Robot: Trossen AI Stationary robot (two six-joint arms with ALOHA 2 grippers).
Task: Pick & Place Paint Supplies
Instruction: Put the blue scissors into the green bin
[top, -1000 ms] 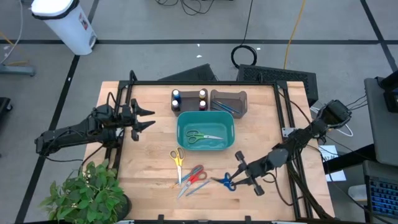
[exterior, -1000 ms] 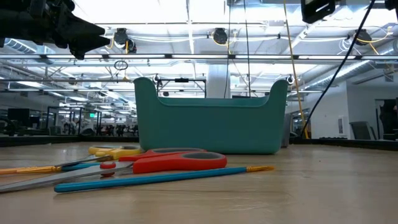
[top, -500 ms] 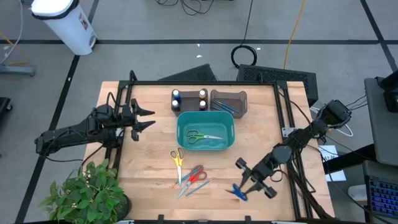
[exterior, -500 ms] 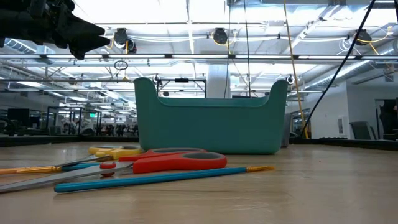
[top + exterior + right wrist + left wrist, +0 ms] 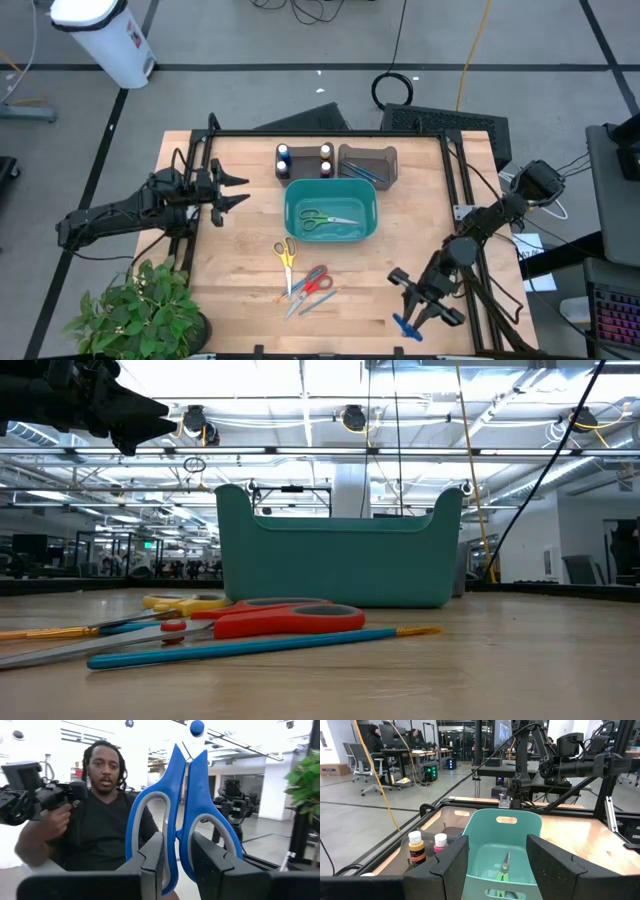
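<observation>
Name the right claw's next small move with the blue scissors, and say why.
Probably carry them back toward the teal bin and lower them in. The right claw is shut on the blue scissors, lifted at the table's front right corner, and the bin already holds green-handled scissors, apparently collecting scissors.

Two slim, matte-black jointed arms of tube segments and blocky housings. Each ends in a black two-fingered claw, left claw [image 5: 236, 190] and right claw [image 5: 418, 312], with flat, angular fingers [image 5: 547, 865].
</observation>
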